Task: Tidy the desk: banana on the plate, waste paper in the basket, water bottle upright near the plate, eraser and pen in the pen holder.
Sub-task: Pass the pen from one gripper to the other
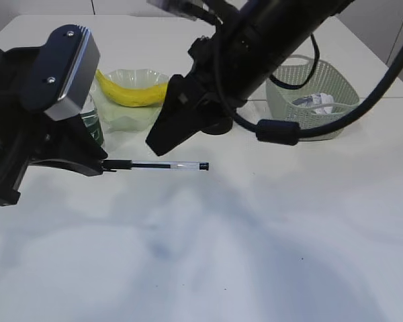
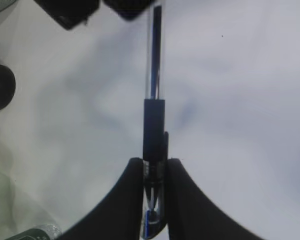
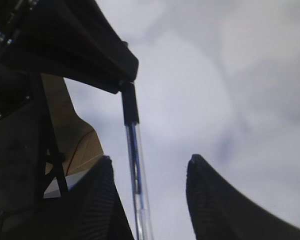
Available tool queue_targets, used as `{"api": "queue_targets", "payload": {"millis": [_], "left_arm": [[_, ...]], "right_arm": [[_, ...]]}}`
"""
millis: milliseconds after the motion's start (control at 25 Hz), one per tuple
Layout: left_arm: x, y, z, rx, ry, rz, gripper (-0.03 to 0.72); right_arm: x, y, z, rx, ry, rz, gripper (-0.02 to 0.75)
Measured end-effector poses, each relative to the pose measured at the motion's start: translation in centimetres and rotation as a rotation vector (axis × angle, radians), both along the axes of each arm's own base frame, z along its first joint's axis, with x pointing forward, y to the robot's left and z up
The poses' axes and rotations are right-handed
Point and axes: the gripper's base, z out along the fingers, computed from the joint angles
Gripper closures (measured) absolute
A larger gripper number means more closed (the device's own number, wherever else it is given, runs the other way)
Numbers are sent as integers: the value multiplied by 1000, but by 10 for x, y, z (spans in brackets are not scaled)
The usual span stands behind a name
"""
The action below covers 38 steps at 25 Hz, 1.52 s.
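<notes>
I see the basket [image 1: 336,87] at far right with paper [image 1: 320,102] inside. Banana [image 1: 131,92] sits on the plate [image 1: 127,117]. My right gripper [image 3: 147,197] hangs above the table, jaws apart, empty. Left gripper [image 2: 155,200] clamped on the pen [image 1: 164,165], held level above the table.

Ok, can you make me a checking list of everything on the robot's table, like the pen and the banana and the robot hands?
Surface: white table, bare in front.
Job's things: banana on the plate; pen held level; waste paper in the basket; water bottle mostly hidden; pen holder behind the right gripper; eraser not seen.
Clutter: nothing seen.
Grippers: left gripper shut on the pen's capped end; right gripper open, pen just beyond its fingertips.
Cables: black cable over the basket.
Surroundings: nothing seen.
</notes>
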Motion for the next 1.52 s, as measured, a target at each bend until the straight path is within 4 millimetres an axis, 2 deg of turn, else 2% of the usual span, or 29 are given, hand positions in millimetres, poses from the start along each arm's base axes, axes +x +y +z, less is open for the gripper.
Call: {"api": "queue_targets", "payload": {"millis": [280, 1120, 1520], "left_arm": [[1, 0, 0, -2, -8, 4, 622], [-2, -2, 2, -19, 1, 0, 623], [-5, -7, 3, -21, -3, -18, 624]], "right_arm": [[-5, 18, -15, -17, 31, 48, 383], [-5, 23, -14, 38, 32, 73, 383], [-2, 26, -21, 52, 55, 73, 383]]}}
